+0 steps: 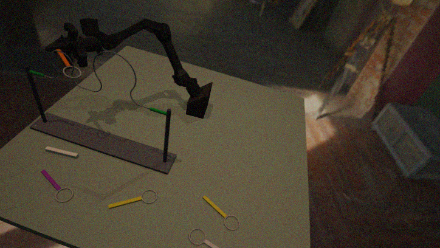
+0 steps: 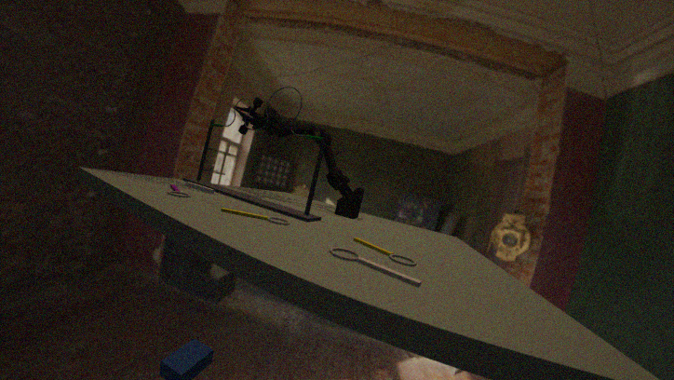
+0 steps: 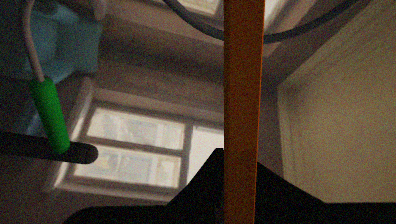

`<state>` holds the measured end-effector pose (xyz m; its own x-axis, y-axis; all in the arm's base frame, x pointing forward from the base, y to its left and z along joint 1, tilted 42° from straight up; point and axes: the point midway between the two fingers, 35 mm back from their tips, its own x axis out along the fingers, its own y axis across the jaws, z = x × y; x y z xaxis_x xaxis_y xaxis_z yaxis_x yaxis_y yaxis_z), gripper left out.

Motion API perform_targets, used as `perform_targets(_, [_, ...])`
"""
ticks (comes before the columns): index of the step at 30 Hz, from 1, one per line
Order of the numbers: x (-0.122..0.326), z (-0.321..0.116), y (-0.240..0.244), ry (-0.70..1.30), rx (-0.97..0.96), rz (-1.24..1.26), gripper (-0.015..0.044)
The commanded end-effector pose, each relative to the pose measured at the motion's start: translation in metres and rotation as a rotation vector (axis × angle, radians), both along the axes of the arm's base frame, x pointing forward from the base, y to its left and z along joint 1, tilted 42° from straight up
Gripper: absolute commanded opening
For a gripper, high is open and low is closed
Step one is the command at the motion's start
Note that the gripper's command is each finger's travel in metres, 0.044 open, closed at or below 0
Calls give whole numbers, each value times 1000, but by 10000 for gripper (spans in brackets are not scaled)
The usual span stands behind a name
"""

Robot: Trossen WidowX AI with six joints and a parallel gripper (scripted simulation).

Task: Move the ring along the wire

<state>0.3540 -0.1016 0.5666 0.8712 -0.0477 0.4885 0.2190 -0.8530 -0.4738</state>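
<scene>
Still-life simple: handle (image 1: pixel 63 58) (image 3: pixel 243 110) inside hand (image 1: pixel 55 47) (image 3: pixel 241 165).Well, orange handle (image 1: pixel 63 58) (image 3: pixel 243 110) in hand (image 1: pixel 57 48) (image 2: pixel 236 109) (image 3: pixel 225 156).

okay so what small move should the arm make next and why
Probably a short, slow shift along the wire toward the green part by the nearer post, keeping the ring around it. The gripper is shut on the orange handle, and the ring appears to be out over grey wire, short of that green part.

High oblique top and low tilted exterior views share the whole table (image 1: pixel 246 148) (image 2: pixel 424 302); wrist looks closely along the handle (image 1: pixel 62 57) (image 3: pixel 243 110).
</scene>
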Motion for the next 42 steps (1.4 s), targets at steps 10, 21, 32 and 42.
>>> perform_targets(10, [7,-15,-24,32,149,16,-150])
perform_targets(21, [14,-40,-49,83,373,30,-150])
perform_targets(32, [22,-76,-71,144,637,46,-150])
perform_targets(42, [27,-114,-82,202,881,61,-150])
